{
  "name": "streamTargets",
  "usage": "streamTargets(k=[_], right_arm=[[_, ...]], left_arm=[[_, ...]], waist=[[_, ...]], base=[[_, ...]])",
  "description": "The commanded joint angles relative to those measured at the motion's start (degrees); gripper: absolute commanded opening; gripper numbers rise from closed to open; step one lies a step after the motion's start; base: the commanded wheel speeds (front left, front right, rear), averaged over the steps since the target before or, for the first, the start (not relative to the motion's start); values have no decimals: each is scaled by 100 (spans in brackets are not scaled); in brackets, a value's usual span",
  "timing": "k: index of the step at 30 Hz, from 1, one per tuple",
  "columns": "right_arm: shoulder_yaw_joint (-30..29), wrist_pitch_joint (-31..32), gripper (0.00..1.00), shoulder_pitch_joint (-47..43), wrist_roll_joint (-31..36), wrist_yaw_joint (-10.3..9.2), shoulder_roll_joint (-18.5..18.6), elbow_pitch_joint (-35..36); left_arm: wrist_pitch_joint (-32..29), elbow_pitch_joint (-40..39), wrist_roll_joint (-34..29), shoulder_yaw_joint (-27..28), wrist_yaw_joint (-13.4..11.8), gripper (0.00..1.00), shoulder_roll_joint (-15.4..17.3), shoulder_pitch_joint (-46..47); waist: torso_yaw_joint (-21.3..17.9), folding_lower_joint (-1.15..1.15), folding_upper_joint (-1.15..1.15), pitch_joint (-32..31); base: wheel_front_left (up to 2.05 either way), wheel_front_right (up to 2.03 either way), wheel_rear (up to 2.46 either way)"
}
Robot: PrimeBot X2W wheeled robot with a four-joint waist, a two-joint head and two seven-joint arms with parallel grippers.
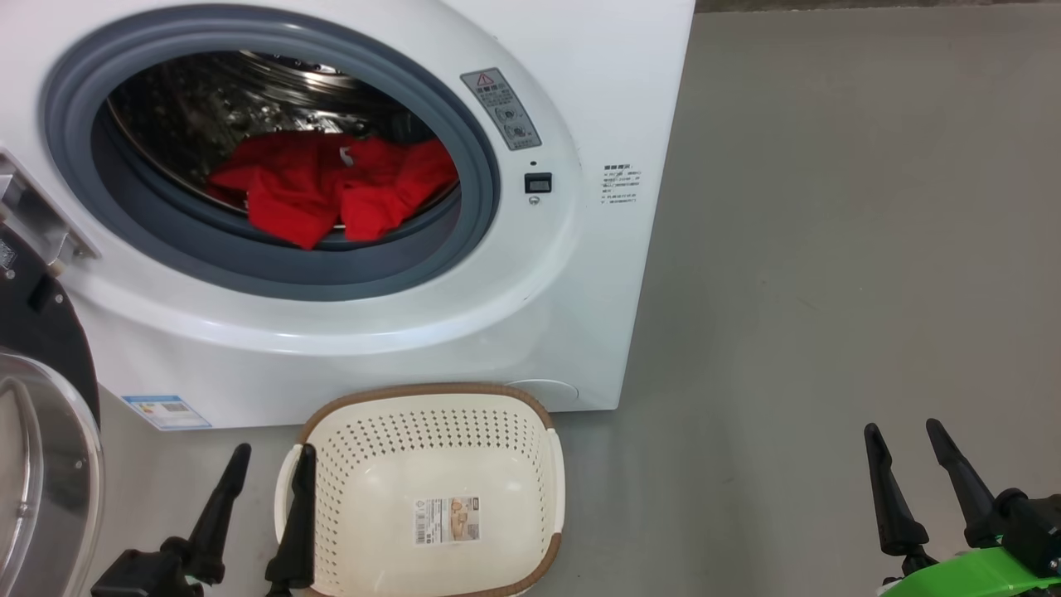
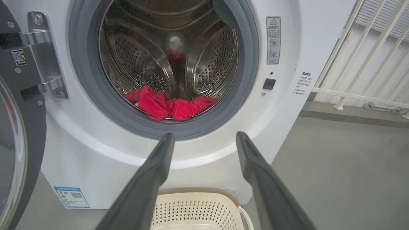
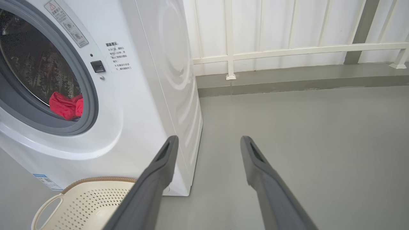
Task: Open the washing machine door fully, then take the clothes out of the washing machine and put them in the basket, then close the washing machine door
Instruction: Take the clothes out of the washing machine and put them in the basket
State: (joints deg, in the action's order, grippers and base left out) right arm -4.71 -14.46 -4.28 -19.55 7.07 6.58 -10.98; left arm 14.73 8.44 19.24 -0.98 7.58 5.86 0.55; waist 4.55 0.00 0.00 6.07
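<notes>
Red fabric clothes (image 1: 331,195) lie in the white front-loading washing machine (image 1: 597,99). A cream perforated plastic basket (image 1: 398,439) sits before it at six o'clock, its black-rimmed glass door (image 1: 50,332) at nine.

Red clothes (image 1: 331,195) in washing machine (image 1: 580,83)

Warning-triangle sticker (image 2: 273,40) headed 温馨提示 on the washing machine (image 2: 96,166); QR tag (image 2: 19,57) on its door (image 2: 30,127); barcode label (image 1: 447,520) in the basket (image 1: 497,431).
</notes>
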Motion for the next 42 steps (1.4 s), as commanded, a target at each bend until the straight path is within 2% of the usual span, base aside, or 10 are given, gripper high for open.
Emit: streamTargets(k=[1,9,19,27,34,42], right_arm=[[121,-54,100,148,24,42,69,130],[140,-54,100,290,10,42,44,166],[173,-54,100,607,16,42,-10,211],[277,-54,100,873,22,42,-111,229],[376,-54,100,1090,18,42,-183,247],[508,-54,100,1281,12,42,-244,271]], left_arm=[[27,-81,8,227,-9,100,54,190],[27,462,-227,310,-9,100,-37,620],[27,1837,-265,77,-9,100,49,2283],[27,3324,-207,-58,-9,100,352,3826],[27,4172,-55,-232,-9,100,651,4975],[27,4948,51,-552,-9,100,949,5876]], waist=[[-4,0,0,7],[-56,0,0,273],[-343,0,0,944],[-694,0,0,1421],[-939,0,0,1757],[-1155,0,0,2093]], base=[[0,0,0],[0,0,0],[0,0,0],[0,0,0],[0,0,0],[0,0,0]])
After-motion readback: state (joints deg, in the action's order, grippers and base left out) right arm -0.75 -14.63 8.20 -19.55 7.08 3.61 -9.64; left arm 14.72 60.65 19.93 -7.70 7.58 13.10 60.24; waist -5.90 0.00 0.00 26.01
